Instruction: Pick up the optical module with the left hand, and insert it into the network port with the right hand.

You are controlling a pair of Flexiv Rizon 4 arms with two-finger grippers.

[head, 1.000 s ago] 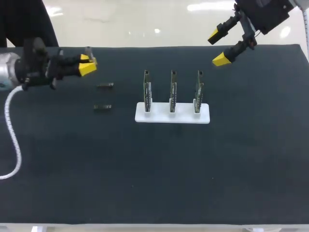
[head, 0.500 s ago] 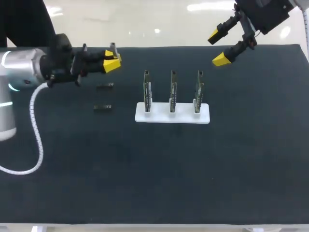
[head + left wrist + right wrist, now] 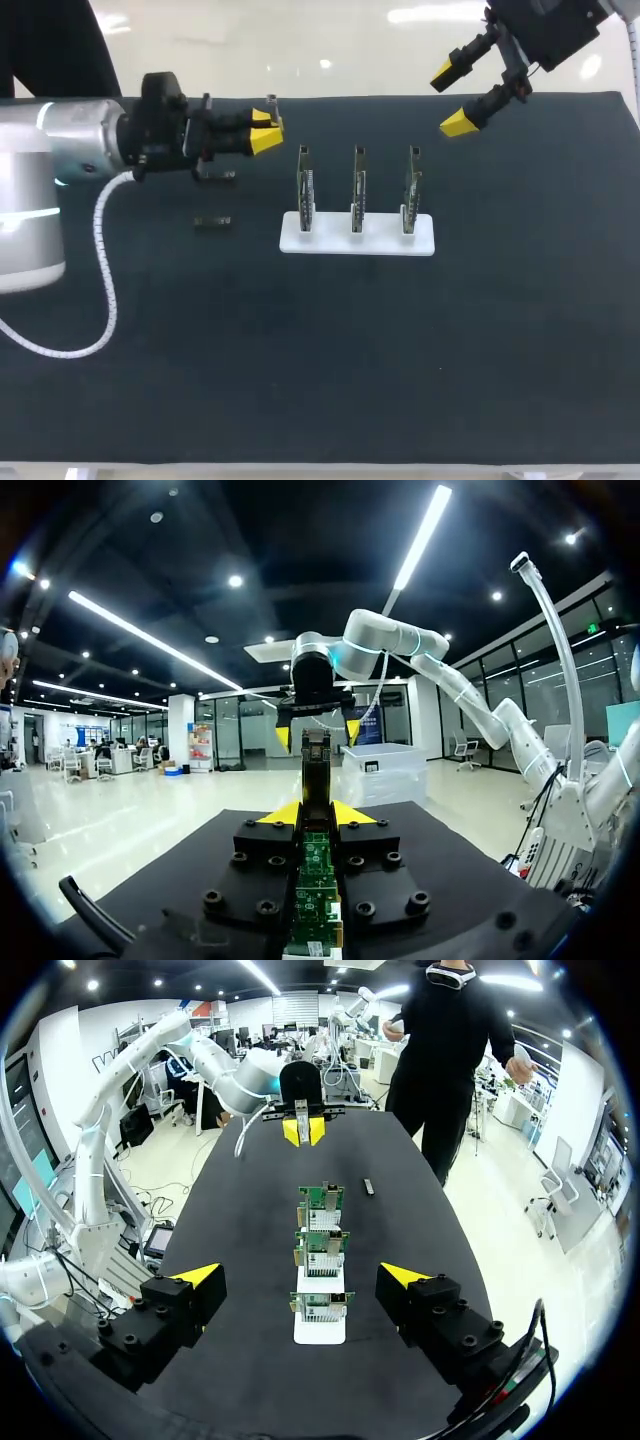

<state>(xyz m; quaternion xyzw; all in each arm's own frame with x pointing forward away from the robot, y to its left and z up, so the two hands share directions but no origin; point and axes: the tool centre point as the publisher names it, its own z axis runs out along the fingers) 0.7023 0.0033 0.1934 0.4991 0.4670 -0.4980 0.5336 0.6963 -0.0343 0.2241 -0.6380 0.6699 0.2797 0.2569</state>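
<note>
Clamping the optical module (image 3: 316, 765) w/ left gripper (image 3: 264, 131); right gripper (image 3: 452, 98) is hanging open; slim grip is prob risking slip/tilt at handover.

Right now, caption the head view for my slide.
Left gripper holds an optical module beside three upright boards; right gripper hovers open.

L arm (image 3: 80, 165) swung right along the table's (image 3: 400, 350) far side, module (image 3: 271, 102) pinched in its gripper (image 3: 265, 138); gripper went from near the left edge to just beside the leftmost board (image 3: 304, 190), and the arm came to cover part of the far spare (image 3: 224, 177)
</note>
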